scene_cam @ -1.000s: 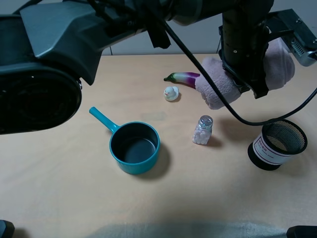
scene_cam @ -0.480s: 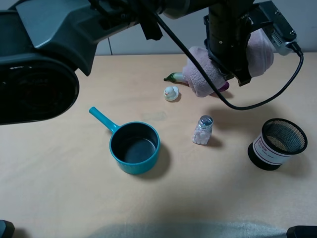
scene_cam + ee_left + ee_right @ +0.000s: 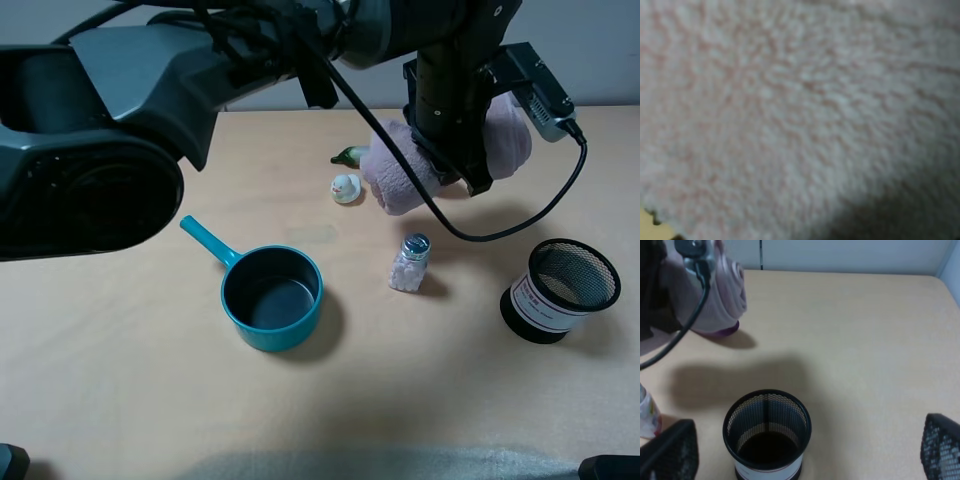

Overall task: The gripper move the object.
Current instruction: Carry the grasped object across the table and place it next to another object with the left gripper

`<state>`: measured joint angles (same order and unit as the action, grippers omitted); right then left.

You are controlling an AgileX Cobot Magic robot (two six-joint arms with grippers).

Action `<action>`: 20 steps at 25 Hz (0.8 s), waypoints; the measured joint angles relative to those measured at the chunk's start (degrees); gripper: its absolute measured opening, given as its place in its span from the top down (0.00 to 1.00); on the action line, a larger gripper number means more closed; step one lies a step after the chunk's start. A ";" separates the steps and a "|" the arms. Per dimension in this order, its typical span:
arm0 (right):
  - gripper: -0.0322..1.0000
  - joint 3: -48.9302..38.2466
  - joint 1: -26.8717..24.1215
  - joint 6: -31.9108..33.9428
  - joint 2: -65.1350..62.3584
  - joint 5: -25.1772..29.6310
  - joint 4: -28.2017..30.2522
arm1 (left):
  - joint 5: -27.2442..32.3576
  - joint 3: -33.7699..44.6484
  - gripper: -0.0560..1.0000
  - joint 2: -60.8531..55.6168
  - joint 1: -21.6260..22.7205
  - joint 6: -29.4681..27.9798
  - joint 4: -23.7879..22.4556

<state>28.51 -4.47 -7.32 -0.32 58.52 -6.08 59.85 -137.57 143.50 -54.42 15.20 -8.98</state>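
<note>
Surface (image 3: 130,400): light wood.

Left gripper (image 3: 450,125): jaws clenched on the towel (image 3: 392,178), which is held clear of the surface. Pink lobes bulge either side of the jaws and fill the left wrist view.

Right gripper (image 3: 807,435): jaws spread wide, grasping nothing.

Pan (image 3: 300,330): well apart from the left jaws.

Cup (image 3: 545,305): upright, ahead of the right jaws.

Shaker (image 3: 411,262): upright, near the left jaws.

Eggplant (image 3: 347,155): mostly hidden behind the towel.

Duck (image 3: 345,187): just beside the towel, on the pan's side of the left jaws.
</note>
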 joint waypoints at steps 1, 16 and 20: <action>0.32 0.00 0.00 0.00 0.00 0.00 0.00 | -0.06 0.00 0.47 0.18 0.00 -0.08 0.00; 0.32 0.00 0.00 0.00 0.00 0.00 0.00 | -0.06 0.00 0.47 3.66 0.00 -1.04 0.00; 0.32 0.00 0.00 0.00 0.00 0.06 0.00 | -0.06 0.00 0.47 5.14 0.00 -1.16 0.00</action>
<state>28.51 -4.47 -7.32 -0.32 58.58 -6.08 59.79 -137.57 148.65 -54.42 14.04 -8.98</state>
